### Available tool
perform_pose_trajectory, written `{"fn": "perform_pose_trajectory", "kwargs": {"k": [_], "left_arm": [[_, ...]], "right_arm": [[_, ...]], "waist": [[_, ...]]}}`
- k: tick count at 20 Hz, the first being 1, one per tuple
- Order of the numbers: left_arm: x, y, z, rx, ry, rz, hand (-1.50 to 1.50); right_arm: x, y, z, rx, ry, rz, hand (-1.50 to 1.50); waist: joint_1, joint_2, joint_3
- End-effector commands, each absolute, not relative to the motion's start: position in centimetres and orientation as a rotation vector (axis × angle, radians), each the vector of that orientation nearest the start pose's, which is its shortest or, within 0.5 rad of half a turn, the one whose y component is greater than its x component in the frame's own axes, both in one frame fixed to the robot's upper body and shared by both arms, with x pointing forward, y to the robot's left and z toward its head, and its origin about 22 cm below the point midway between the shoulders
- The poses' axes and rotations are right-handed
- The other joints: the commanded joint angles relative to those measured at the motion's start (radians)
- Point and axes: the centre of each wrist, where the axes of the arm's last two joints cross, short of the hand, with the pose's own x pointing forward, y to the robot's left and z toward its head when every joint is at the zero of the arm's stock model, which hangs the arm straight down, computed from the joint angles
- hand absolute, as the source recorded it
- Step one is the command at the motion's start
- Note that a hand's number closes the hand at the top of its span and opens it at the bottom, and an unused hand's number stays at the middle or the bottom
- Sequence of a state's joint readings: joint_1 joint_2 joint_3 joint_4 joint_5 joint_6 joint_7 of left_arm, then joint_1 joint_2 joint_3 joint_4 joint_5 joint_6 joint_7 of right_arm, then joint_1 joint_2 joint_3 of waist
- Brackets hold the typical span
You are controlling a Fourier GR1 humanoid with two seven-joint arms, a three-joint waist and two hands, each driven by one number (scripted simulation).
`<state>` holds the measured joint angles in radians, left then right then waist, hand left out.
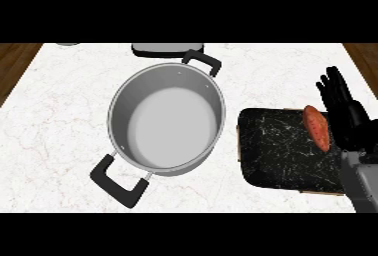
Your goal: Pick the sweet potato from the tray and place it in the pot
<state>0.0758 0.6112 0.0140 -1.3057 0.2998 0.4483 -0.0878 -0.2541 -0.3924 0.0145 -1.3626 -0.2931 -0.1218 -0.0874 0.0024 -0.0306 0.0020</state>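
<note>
Head view looks steeply down on a white marbled counter (66, 125), with the steel pot (171, 125) at centre left of the frame, empty and with its mouth open toward the camera, so nothing bars a drop from above. Its two black handles sit at lower left (119, 182) and upper right (203, 60), leaving the rim that faces the tray unobstructed. The black speckled tray (277, 150) lies just right of the pot, near it but apart. The sweet potato (318, 128) is over the tray's right-hand part, its long axis running up and down the frame; whether it rests on the tray or is already raised off it cannot be told. The right hand (345, 112) comes in from the lower right with its fingers stretched up the frame and spread a little, not curled, lying along the potato's right flank, touching or just beside it. That side-on placement looks like the set-up for a grasp along its length. The left hand is out of sight. A dark flat object (164, 48) lies at the top, behind the pot. By my reading the pick is only beginning.
</note>
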Motion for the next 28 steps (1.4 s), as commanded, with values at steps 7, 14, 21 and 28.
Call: {"fn": "perform_pose_trajectory", "kwargs": {"k": [7,14,21,28], "left_arm": [[22.4,37.2,0.8,0.558,-1.419,-0.053,0.00],[21.9,33.1,0.7,0.448,-1.380,-0.133,0.00],[22.9,34.4,1.7,0.438,-1.367,-0.142,0.00],[24.4,31.7,1.8,0.445,-1.412,-0.156,0.00]], "right_arm": [[25.7,-44.6,8.0,-0.804,-1.269,0.420,1.50],[22.5,-44.7,5.8,-0.980,-1.518,0.224,-1.50],[23.8,-43.9,9.6,-0.866,-1.318,0.414,-1.50],[28.5,-42.0,16.0,-0.770,-1.137,0.602,-1.50]], "waist": [[-0.056,0.055,-0.028],[-0.013,0.027,-0.002],[-0.002,0.030,-0.003],[0.015,0.034,-0.003]]}}
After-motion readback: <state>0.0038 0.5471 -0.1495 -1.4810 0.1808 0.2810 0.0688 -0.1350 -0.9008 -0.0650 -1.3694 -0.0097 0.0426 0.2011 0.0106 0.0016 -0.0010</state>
